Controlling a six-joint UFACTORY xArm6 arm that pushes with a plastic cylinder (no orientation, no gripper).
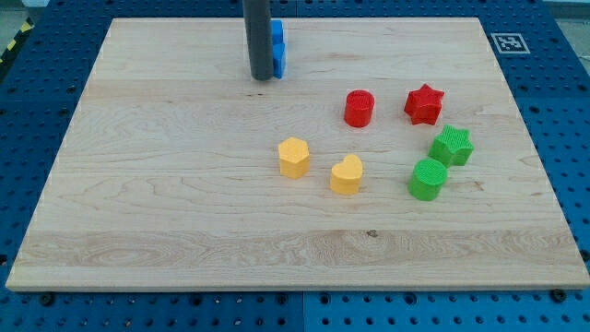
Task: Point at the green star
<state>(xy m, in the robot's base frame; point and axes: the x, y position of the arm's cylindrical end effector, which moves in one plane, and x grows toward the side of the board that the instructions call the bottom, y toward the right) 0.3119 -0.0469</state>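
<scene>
The green star (452, 146) lies at the view's right, just below the red star (424, 104) and above the green cylinder (428, 179). My tip (262, 77) rests on the board near the view's top, far to the left of the green star. It stands right in front of a blue block (277, 48), which it partly hides; the blue block's shape cannot be made out.
A red cylinder (359, 108) sits left of the red star. A yellow hexagon block (293, 157) and a yellow heart-like block (347, 174) lie mid-board. The wooden board (138, 221) lies on a blue perforated table; a marker tag (509, 41) is at top right.
</scene>
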